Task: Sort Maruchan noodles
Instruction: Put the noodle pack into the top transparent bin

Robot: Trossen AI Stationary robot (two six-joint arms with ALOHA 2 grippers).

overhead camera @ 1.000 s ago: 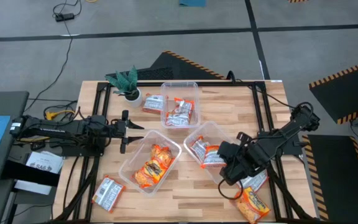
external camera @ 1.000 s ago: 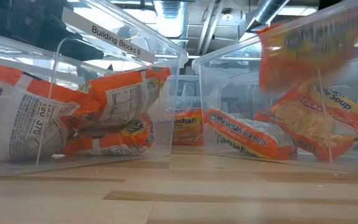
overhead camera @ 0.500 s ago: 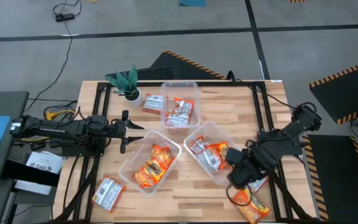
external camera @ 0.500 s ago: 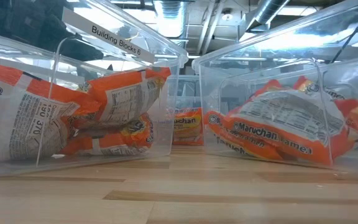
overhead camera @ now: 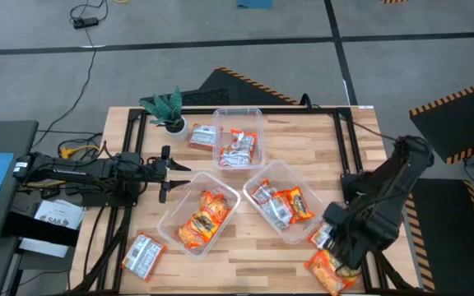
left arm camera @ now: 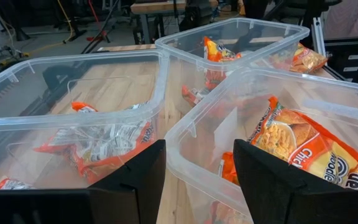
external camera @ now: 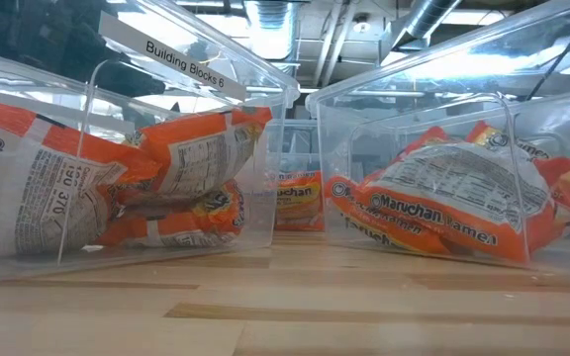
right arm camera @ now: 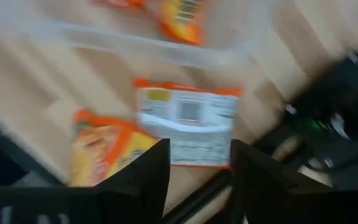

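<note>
From above, we see three clear plastic tubs point(overhead camera: 281, 174) mid-worktop. Crinkly orange and silvery Maruchan noodle packets point(overhead camera: 199, 220) lie inside them, with four loose outside — two at the near right corner.

At table height, two tubs show packets.

The left gripper point(left arm camera: 194, 180), jaws spread, waits at the left edge.

The right gripper point(right arm camera: 199, 180), jaws spread and empty, hovers over a silvery packet point(right arm camera: 188, 124) — we judge the next pick calls for descending and pinching it.
</note>
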